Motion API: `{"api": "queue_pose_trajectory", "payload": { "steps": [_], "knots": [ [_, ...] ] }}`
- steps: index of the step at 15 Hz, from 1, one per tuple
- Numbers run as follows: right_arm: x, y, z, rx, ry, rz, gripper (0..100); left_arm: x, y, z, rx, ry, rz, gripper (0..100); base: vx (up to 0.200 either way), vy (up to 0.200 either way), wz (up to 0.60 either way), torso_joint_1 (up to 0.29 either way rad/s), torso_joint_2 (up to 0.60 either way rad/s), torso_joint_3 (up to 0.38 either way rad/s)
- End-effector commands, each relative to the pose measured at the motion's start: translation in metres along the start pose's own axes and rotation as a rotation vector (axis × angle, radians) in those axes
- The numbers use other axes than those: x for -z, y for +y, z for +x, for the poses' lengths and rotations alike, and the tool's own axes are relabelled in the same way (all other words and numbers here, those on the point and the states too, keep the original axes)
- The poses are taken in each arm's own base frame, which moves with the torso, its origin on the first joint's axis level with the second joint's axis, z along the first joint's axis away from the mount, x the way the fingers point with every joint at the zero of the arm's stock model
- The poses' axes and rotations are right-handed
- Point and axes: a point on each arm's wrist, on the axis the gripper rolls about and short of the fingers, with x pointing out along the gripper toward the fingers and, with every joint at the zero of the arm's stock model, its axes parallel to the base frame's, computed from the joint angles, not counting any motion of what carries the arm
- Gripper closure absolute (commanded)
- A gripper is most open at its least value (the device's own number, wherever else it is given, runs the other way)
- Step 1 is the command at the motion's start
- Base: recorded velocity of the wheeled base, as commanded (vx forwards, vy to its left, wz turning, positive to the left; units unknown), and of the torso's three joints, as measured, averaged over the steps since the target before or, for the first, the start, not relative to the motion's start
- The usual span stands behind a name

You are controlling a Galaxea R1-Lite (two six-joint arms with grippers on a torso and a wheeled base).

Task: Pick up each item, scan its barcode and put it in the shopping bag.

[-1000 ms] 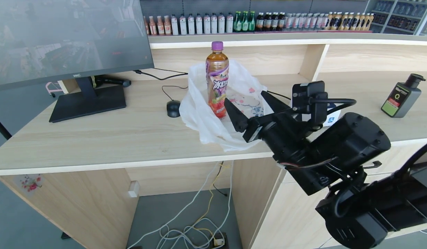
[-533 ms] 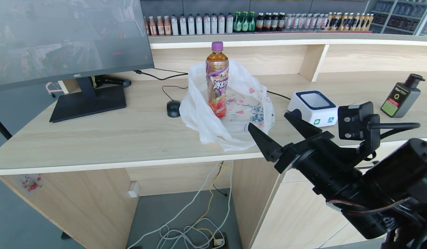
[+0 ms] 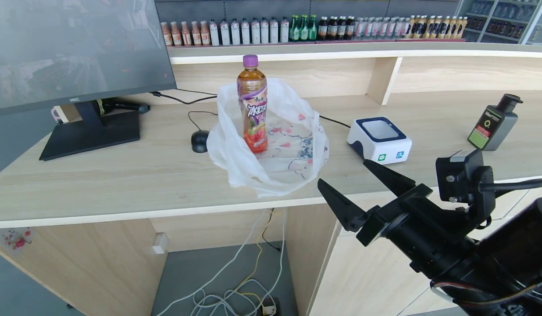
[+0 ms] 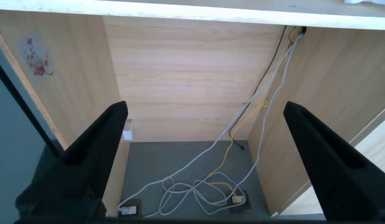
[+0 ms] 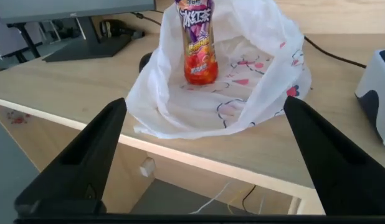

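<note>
A tea bottle [image 3: 252, 105] with a purple cap stands upright inside the open white shopping bag [image 3: 275, 158] on the wooden counter [image 3: 122, 175]. The white and blue barcode scanner [image 3: 379, 139] sits to the right of the bag. My right gripper [image 3: 342, 171] hangs open and holds nothing, just off the counter's front edge, right of the bag. Its wrist view frames the bottle [image 5: 195, 43] and the bag [image 5: 255, 81] between the spread fingers [image 5: 105, 143]. My left gripper [image 4: 205, 115] is open below the counter, facing the kneehole.
A monitor [image 3: 73, 48] and a mouse [image 3: 199, 141] stand left of the bag. A dark pump bottle [image 3: 492, 123] is at the far right. Drink bottles [image 3: 310, 28] line the back shelf. Loose cables [image 4: 199, 186] lie on the floor under the counter.
My right gripper has drawn back from over the bag to the counter's front edge and sunk lower, still open. The head camera has turned, shifting the whole scene left.
</note>
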Motion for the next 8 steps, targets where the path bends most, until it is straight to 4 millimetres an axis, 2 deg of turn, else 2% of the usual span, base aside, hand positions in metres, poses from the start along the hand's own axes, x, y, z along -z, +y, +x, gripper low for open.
{"api": "queue_pose_trajectory", "payload": {
  "steps": [1,8],
  "knots": [
    [0.001,0.0,0.0,0.001,0.007,-0.002,0,0.0,0.0,0.0,0.0,-0.002,0.001,0,0.0,-0.2,0.0,-0.002,0.01,0.002],
    [-0.003,-0.001,-0.012,-0.005,0.006,0.0,0,0.0,0.0,0.0,0.0,-0.002,-0.003,0,0.0,-0.2,0.0,-0.002,0.0,0.002]
  ]
}}
